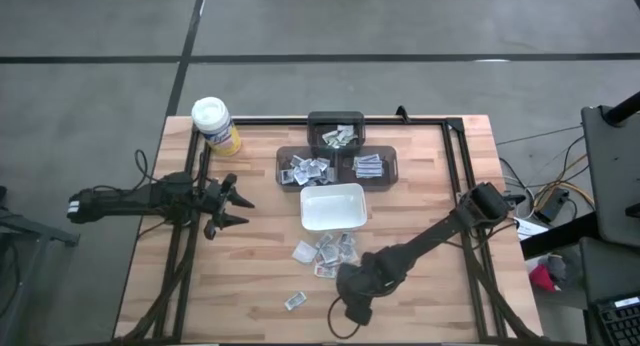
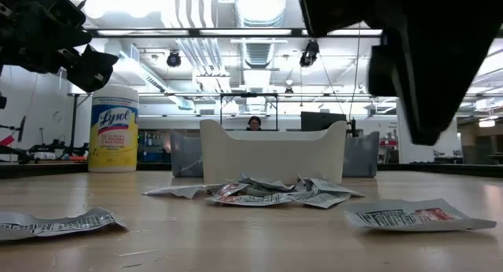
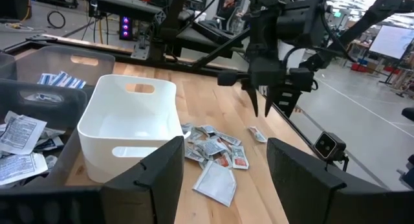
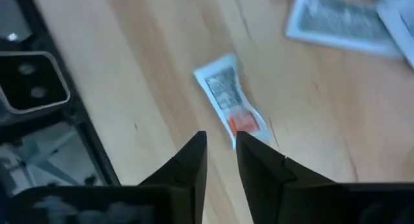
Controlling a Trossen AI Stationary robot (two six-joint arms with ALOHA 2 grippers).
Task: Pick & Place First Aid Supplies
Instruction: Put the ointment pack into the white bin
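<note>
White and grey packets lie heaped mid-tabletop beside our dish; our right claw, fingers narrowly parted and empty, hangs near the front edge; left claw waits open.

Print on the packets in the pile is way too small to read from above. Right wrist shot smears the packet with the orange end, and the low view crops the right arm at the top edge.

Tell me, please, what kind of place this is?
Probably a robotics lab or workshop in a large industrial hall. The wooden table stands on a bare concrete floor, the low view shows ceiling strip lights and exposed ducts, and equipment racks and cables fill the room behind.
</note>
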